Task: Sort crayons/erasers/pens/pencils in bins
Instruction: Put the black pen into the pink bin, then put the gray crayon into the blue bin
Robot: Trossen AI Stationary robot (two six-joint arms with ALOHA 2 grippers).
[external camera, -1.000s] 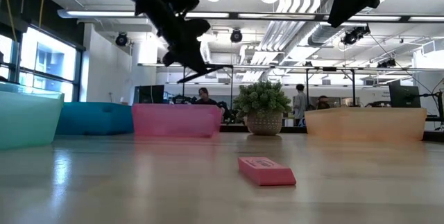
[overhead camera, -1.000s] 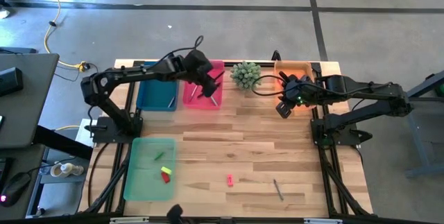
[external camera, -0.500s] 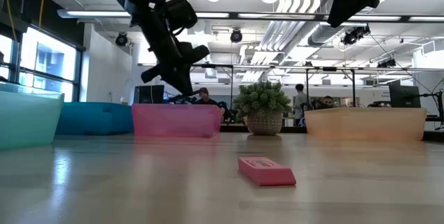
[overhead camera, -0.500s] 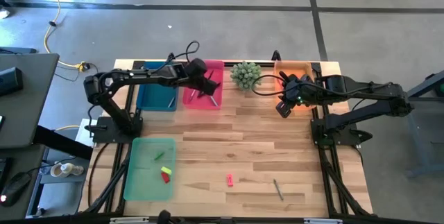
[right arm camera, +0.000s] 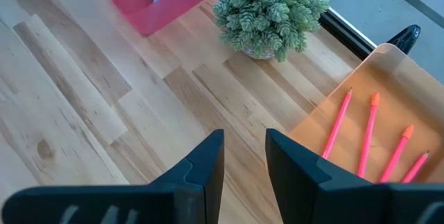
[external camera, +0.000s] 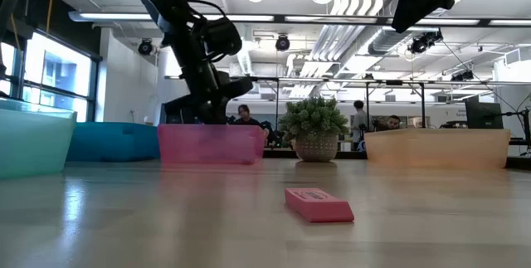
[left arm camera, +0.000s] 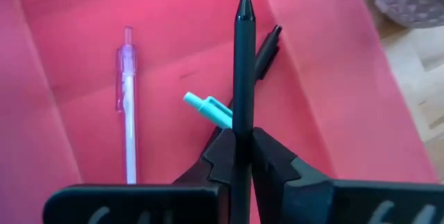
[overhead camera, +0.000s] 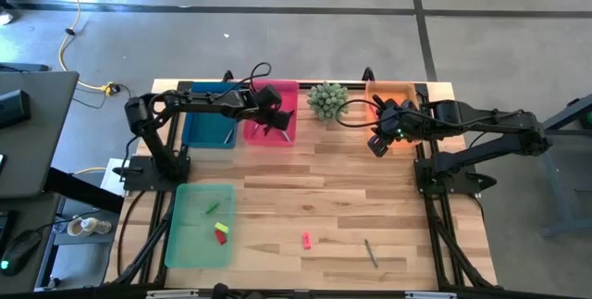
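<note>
Black pen (left arm camera: 243, 78) pinched in the left pincer (overhead camera: 270, 117), low inside the pink bin (overhead camera: 287, 137) at twelve o'clock; released askew, it could lean on the wall. Right pincer (right arm camera: 244, 156) waits spread, empty.

A wooden table top (overhead camera: 305, 197) of light planks is set on a grey concrete floor (overhead camera: 277, 31), which is crossed by dark seams. A yellow cable (overhead camera: 67, 21) is laid across the floor at the left, and a dark desk (overhead camera: 28, 132) is placed beside the table there. In the low view, a large open hall is seen behind the table. A white ceiling with pipes and ducts (external camera: 332, 27) is lit by strip lights. Tall windows (external camera: 50, 77) are seen at the left, with daylight coming through. People (external camera: 358, 123) and monitors (external camera: 481, 114) are seen far back in the hall.
</note>
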